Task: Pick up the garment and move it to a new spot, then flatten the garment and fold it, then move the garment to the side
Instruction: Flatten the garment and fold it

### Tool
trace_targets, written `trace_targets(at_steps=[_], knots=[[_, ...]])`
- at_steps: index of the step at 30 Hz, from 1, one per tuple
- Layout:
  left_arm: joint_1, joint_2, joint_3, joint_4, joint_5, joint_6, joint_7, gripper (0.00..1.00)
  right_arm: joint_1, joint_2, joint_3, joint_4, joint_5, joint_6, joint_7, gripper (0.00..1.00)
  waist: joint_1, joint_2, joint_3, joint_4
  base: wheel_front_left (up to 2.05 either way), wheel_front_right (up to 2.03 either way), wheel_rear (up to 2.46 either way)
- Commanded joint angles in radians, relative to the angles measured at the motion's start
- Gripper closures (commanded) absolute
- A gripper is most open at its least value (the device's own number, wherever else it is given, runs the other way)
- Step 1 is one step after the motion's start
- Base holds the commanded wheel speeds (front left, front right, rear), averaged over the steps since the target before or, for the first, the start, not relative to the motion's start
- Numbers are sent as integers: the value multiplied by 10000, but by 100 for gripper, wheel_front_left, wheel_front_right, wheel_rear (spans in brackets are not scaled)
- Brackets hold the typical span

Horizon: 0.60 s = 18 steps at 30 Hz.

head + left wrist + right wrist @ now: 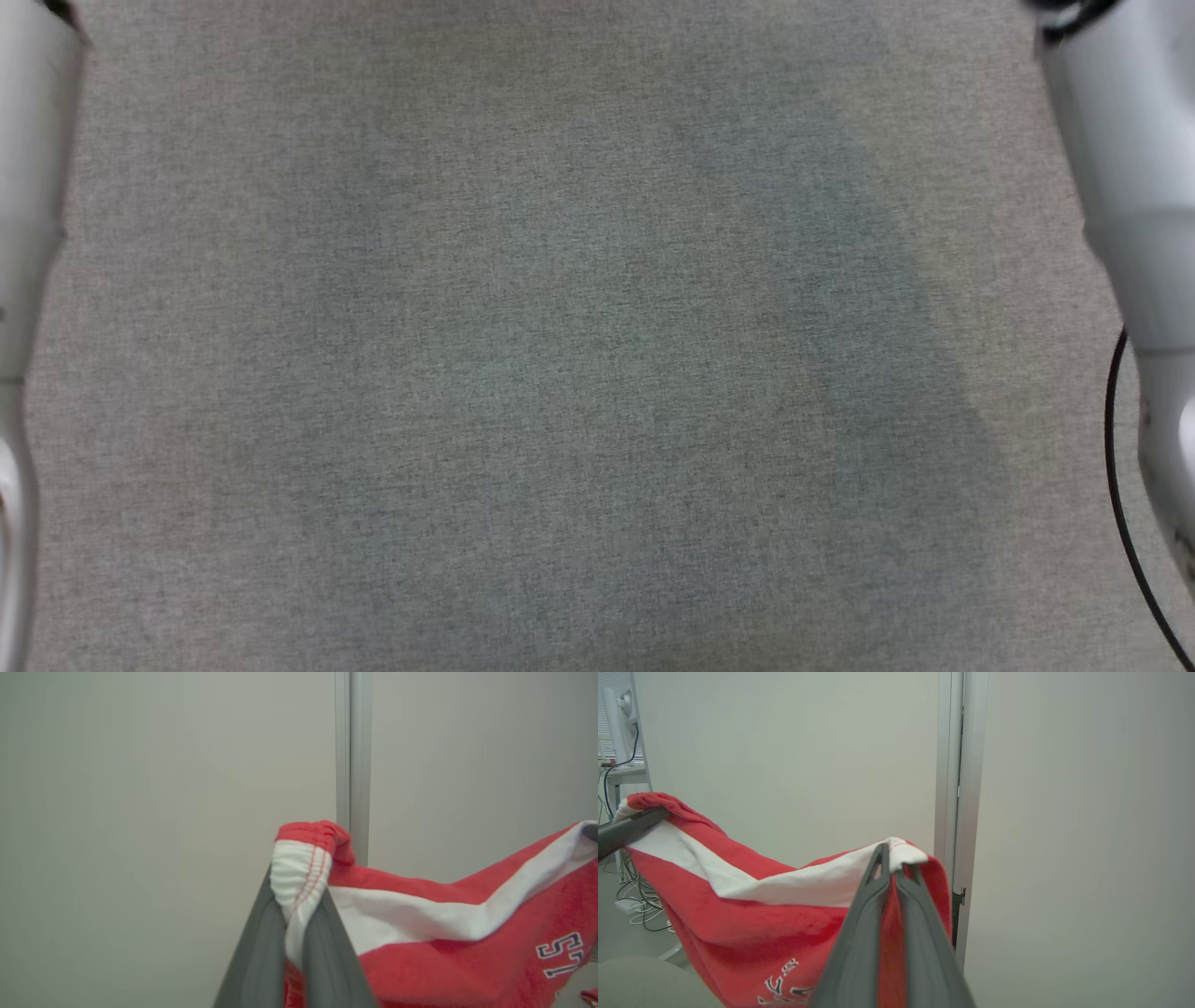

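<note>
Left wrist view: left gripper (297, 886) clamped tight on white waistband (420, 919) of red fleece garment (444, 966). Right gripper (894, 865) pinched same waistband; both held aloft, garment sagging between.

The garment (467, 970) is red, white-banded, with dark-outlined lettering — the work surface (560, 373) speckled grey.

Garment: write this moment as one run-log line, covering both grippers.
phase: lifted | garment: red, slung between grippers | left gripper: shut on its white edge | right gripper: shut on same edge
</note>
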Motion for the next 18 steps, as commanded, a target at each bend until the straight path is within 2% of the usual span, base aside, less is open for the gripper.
trace_targets(at_steps=[1, 3, 7, 8, 13, 18], knots=[[628, 17, -171, 96, -117, -9, -71, 100, 636, -170, 244, -154, 148, 1, -29, 100, -1, 0, 34, 73, 0, 0, 0], [1191, -19, -210, 46, -295, -9, -102, 100, 1226, -235, 511, -388, 250, 1, -29, 100, -1, 0, 15, 121, 0, 0, 0], [2899, 11, 361, -647, -248, 54, -102, 100, 2789, -270, 891, -1063, 484, 1, -29, 100, -1, 0, -211, 105, 0, 0, 0], [2899, 11, 361, -647, -248, 54, -102, 100, 2789, -270, 891, -1063, 484, 1, -29, 100, -1, 0, -211, 105, 0, 0, 0], [5768, -108, 1186, -1751, 83, 221, -106, 100, 5005, -409, 1222, -1961, 516, 1, -29, 100, -1, 0, -745, 106, 0, 0, 0], [8451, -558, 1910, -2675, 355, 359, -108, 100, 7275, -800, 1501, -2828, 740, 1, -29, 100, -1, 0, -1438, 259, 0, 0, 0]])
